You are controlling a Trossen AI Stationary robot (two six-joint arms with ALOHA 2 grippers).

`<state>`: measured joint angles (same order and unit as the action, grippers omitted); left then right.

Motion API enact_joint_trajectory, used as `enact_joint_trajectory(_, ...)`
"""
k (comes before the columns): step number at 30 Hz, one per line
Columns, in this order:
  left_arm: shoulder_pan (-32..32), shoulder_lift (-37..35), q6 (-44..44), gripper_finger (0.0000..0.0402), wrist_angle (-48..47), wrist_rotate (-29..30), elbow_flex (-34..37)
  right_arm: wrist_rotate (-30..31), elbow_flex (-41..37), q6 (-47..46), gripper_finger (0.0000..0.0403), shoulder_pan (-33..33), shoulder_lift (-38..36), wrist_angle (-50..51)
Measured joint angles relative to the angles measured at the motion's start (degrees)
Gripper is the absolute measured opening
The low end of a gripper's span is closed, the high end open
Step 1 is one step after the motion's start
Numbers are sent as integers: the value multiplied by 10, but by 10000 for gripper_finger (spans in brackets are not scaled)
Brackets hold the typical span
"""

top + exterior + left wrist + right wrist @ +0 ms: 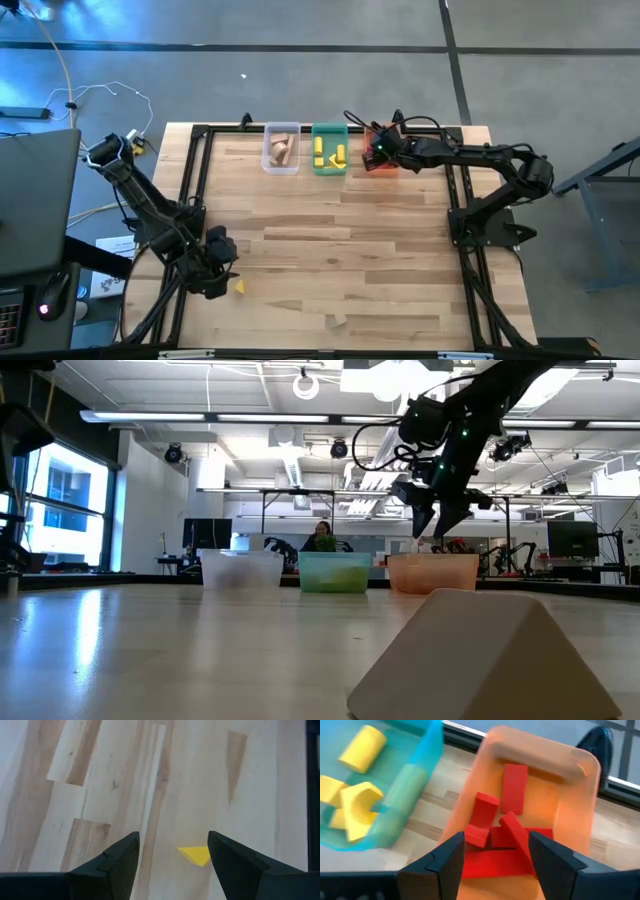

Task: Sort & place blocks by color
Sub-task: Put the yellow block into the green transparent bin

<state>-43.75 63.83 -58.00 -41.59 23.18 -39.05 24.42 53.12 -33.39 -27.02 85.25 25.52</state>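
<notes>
A yellow wedge lies flat on the table near the left front; in the left wrist view the yellow wedge shows just ahead of my open left gripper, close to one finger. My left gripper touches nothing. A tan wedge rests on the table near the front edge and fills the low view's foreground. My right gripper hangs open and empty above the orange bin, which holds several red blocks. Seen in the low view, my right gripper points down just over the orange bin.
Three bins stand in a row at the far edge: a clear bin with tan blocks, a green bin with yellow blocks, and the orange bin. A black frame borders the table. Bare wood lies between the bins and the two loose wedges.
</notes>
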Motion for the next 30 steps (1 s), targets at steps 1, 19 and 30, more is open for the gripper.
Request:
enact_joint_trajectory(1, -6, 0, 8, 220, 3, 0, 0, -1, 4, 3, 204, 3, 0, 0)
enact_joint_trajectory(19, -34, 0, -94, 220, 71, -2, 0, -6, 24, -1, 204, 111, 0, -2)
enact_joint_trajectory(30, -34, 0, -256, 220, 71, -5, 0, 35, 24, -2, 204, 170, 0, -2)
